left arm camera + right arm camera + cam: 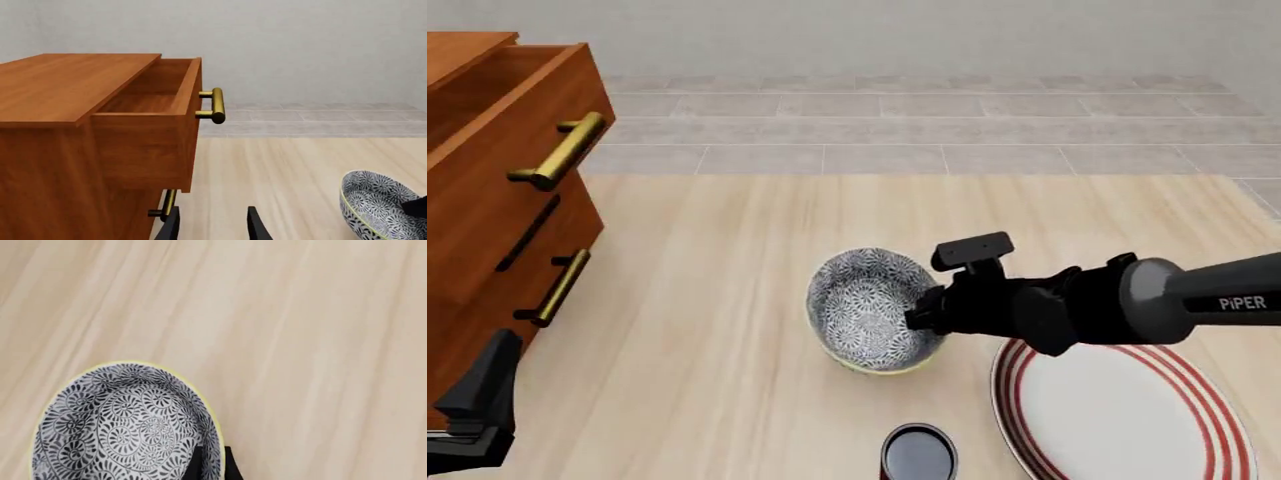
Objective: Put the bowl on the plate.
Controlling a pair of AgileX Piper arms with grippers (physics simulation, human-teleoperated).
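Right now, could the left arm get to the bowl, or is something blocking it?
Probably yes. The left arm's fingers sit low beside the drawer cabinet, and only bare table lies between them and the bowl. But the right arm's fingers already pinch the bowl's rim, so it would crowd that grip.
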